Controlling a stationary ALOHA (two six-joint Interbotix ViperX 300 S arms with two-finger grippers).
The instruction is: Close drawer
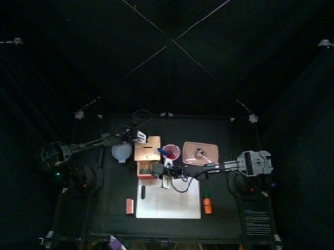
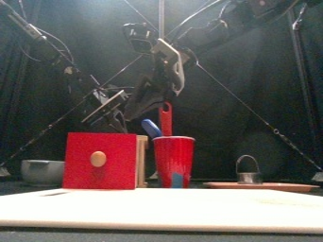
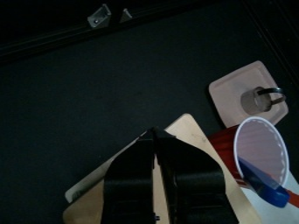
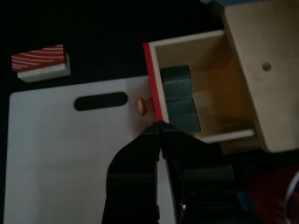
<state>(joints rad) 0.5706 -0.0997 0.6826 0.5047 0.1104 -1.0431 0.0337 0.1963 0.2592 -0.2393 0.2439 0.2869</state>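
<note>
the drawer [image 4: 193,83] is seen pulled out, with the right gripper [image 4: 158,131] pressed together near its knob [image 4: 143,106] and the left gripper [image 3: 156,140] likewise closed.

Left gripper [image 3: 156,140] hung low, jaws pressed together to a narrow point. Right gripper [image 4: 160,131] likewise pinched shut, pointed left and down. Both arms reached in toward the middle.
</note>
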